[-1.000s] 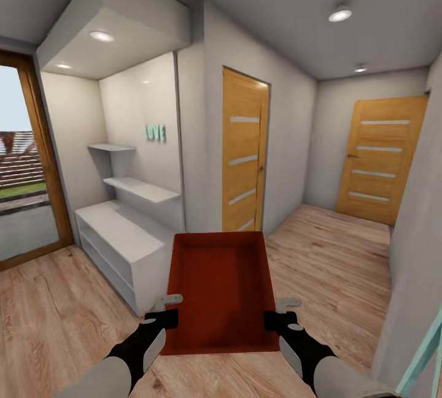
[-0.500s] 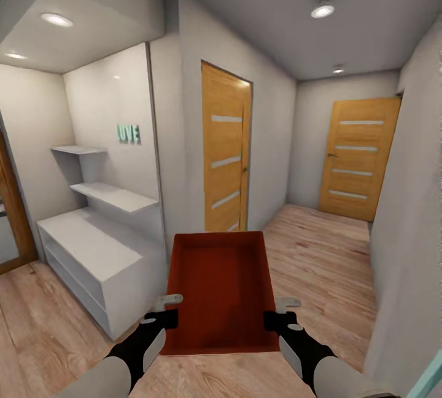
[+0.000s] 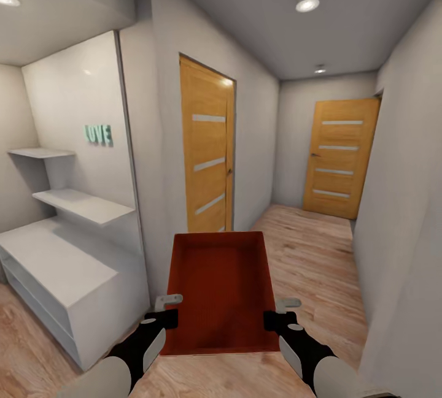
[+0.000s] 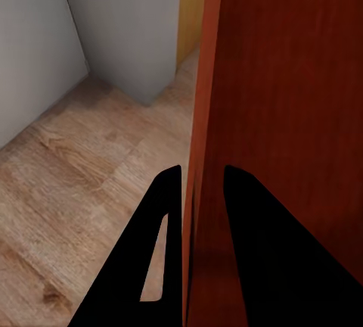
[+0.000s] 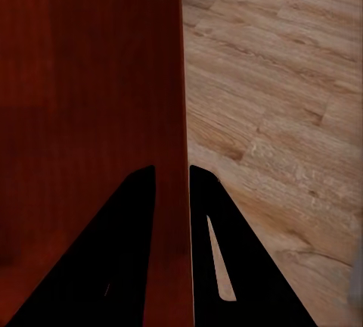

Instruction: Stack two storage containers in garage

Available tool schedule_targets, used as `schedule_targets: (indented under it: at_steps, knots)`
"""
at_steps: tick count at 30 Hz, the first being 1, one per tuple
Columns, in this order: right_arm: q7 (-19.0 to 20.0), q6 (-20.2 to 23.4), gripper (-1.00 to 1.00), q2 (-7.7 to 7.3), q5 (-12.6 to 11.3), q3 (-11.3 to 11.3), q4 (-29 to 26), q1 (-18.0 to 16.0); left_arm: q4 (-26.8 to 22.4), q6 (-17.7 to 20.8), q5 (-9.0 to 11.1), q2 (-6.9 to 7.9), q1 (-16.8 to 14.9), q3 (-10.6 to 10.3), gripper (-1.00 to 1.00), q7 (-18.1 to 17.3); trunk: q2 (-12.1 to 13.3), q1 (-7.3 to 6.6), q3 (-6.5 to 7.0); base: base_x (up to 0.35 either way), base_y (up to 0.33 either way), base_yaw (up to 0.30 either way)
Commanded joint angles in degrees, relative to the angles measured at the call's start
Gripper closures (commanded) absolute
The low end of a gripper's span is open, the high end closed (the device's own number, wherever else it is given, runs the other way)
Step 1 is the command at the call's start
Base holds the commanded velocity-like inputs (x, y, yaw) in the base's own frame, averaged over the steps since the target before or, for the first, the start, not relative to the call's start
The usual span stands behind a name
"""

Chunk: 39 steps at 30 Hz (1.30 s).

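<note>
Light wood planks (image 3: 319,244) ran the whole length of a beige-walled hallway, with two orange-brown panelled doors – one on the near wall (image 3: 207,146), one at the far end (image 3: 339,157) – so the robot was clearly not in the garage, since nothing resembled a dark grey floor or a red car. A white built-in shelf unit (image 3: 58,263) sat off to one side.

Progress-wise I'd call it early to middle. One orange-red rectangular lidless bin (image 3: 219,290) was held out in front of the robot, level and above the floor, carried between both arms. The second bin wasn't anywhere I could spot, so whether it had been moved is anyone's guess. Left to do, as I read it: get this one down in the garage, then sort out the stack.

The left gripper (image 4: 198,179) had its black fingers nearly together, pinching the bin's thin side wall, and the right gripper (image 5: 172,172) was clamped the same way on the opposite wall.

Only readable writing was small teal letters on the alcove wall (image 3: 98,135) – looked like "LOVE". No brands or labels on the bin.
</note>
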Motion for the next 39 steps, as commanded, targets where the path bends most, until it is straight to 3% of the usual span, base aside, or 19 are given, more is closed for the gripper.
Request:
schedule_targets:
  at_steps: [1,25,39]
  knots:
    - [-0.5,-0.2,1.00,-0.11,-0.5,-0.2,0.2,0.0,-0.6,-1.4,-0.7,1.13,0.0,1.0,1.00,1.6,0.0,0.05,-0.03,0.322,0.000,-0.004]
    - [-0.5,-0.3,1.00,-0.12,-0.5,-0.2,0.2,0.0,-0.6,-1.4,-0.7,1.13,0.0,1.0,1.00,1.6,0.0,0.05,-0.02,0.322,0.000,-0.002]
    - [-0.5,-0.2,1.00,-0.12,-0.5,-0.2,0.2,0.0,-0.7,-1.4,-0.7,1.13,0.0,1.0,1.00,1.6,0.0,0.05,0.32,0.322,0.000,-0.204]
